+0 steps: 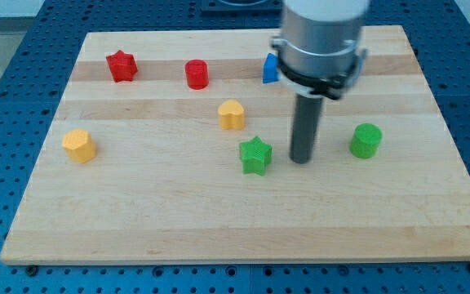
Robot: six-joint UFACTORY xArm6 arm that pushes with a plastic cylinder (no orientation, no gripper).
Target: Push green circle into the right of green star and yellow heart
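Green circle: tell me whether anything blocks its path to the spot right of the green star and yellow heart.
Only my tip stands between the green circle and the green star; the yellow heart lies farther left.

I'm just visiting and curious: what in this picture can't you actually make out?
- Blue block, camera view: the arm's grey housing covers its right side, so its shape is unclear.
- The arm above the housing: cut off by the view's top edge.
- My tip shows, between the green star and green circle.
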